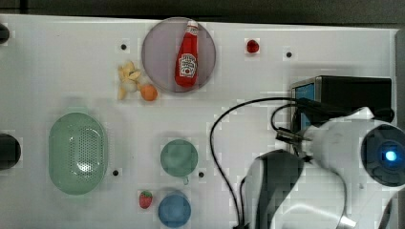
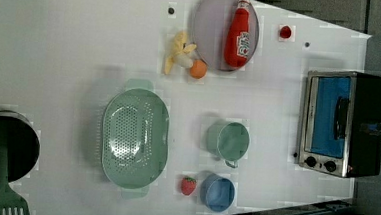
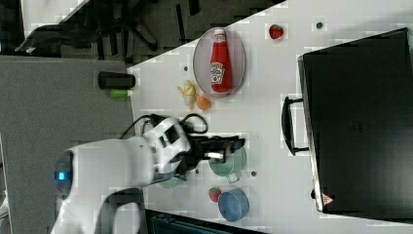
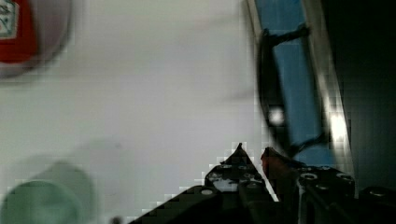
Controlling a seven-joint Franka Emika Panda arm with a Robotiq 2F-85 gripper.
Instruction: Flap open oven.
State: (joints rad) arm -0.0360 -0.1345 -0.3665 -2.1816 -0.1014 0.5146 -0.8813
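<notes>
The oven (image 1: 353,93) stands at the top view's right, a black box with a silver front frame and a blue glass door (image 2: 330,116) that is shut. Its black bar handle (image 3: 287,126) sticks out from the door. My gripper (image 4: 253,151) hovers near the lower end of the handle (image 4: 267,93) without touching it. Its fingers stand a narrow gap apart with nothing between them. In the right view the gripper (image 3: 236,144) hangs above the green cup, short of the handle. My white arm (image 1: 344,157) covers part of the oven's front in the top view.
A ketchup bottle (image 1: 187,55) lies on a purple plate (image 1: 160,52). A banana peel (image 1: 128,78) and an orange (image 1: 149,92) sit beside the plate. A green colander (image 1: 77,152), green cup (image 1: 179,158), blue cup (image 1: 174,210) and two strawberries (image 1: 145,199) are on the table.
</notes>
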